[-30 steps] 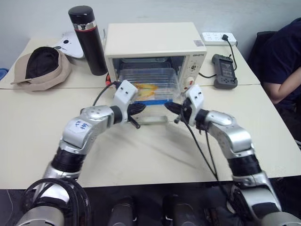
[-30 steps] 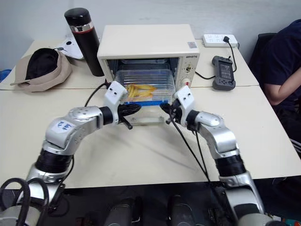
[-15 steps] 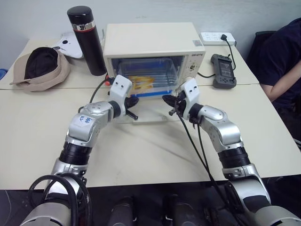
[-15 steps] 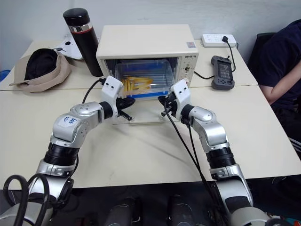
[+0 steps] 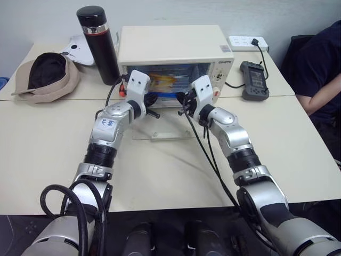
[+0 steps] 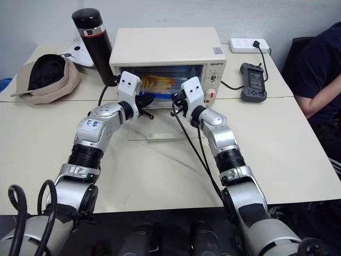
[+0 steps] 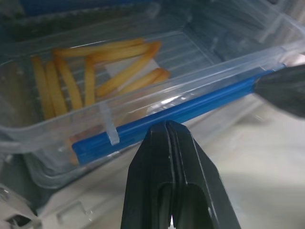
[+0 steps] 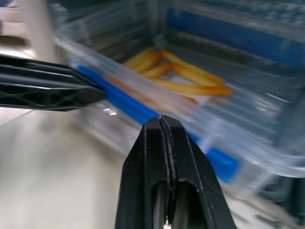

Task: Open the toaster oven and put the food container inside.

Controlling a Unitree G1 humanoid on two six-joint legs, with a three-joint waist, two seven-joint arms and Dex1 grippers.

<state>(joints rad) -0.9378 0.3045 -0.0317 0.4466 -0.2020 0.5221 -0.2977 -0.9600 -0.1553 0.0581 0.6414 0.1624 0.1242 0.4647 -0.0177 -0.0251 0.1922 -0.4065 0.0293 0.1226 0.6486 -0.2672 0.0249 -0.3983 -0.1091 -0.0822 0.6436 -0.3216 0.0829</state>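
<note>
The cream-white toaster oven (image 5: 170, 45) stands at the back of the table, its glass door (image 5: 162, 130) folded down flat. The food container (image 7: 95, 95), clear plastic with yellow strips, sits inside the oven cavity, its near blue clip (image 7: 181, 114) facing me. My left gripper (image 7: 167, 125) is shut, its tip against that blue clip. Beside it, my right gripper (image 8: 161, 119) is also shut, with its tip at the same clip. Both grippers reach level over the open door (image 6: 154, 133), left gripper (image 5: 151, 100) and right gripper (image 5: 184, 99) a short gap apart. Neither holds anything.
A black thermos (image 5: 99, 42) stands left of the oven, and a tan cap (image 5: 45, 77) lies further left. Right of the oven lie a black handheld device (image 5: 254, 80) and a white power strip (image 5: 246, 42). A person's dark sleeve (image 5: 319, 69) is at the table's right edge.
Both arms have stretched forward toward the oven. The food container has moved from above the open door into the oven cavity. Both grippers stayed shut.
</note>
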